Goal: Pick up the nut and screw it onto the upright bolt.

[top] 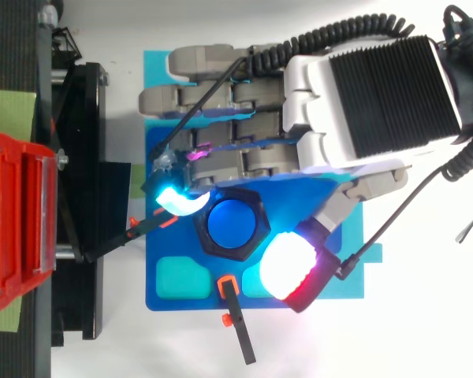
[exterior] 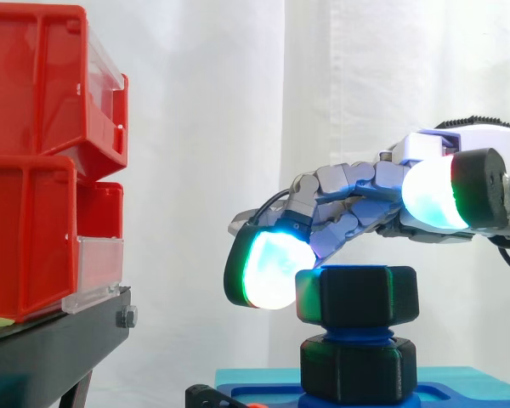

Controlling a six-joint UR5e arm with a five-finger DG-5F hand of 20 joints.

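A black hex nut (exterior: 357, 294) sits on top of the upright blue bolt (top: 232, 223), with blue thread showing between it and a second black hex piece (exterior: 357, 371) lower down. The bolt stands on a blue baseplate (top: 159, 244). My hand (top: 355, 102) reaches in from the right, above and behind the nut, its fingers gently curved. One cyan-glowing fingertip (exterior: 268, 268) rests against the nut's left side. The thumb pad (exterior: 433, 192), glowing white, is raised above the nut's right side and stays clear of it.
Red bins (exterior: 34, 170) are stacked on a black stand (exterior: 51, 348) at the left, a short gap from the fingertips. A black clamp with orange ends (top: 235, 315) lies on the baseplate's front edge. The white curtain hangs behind.
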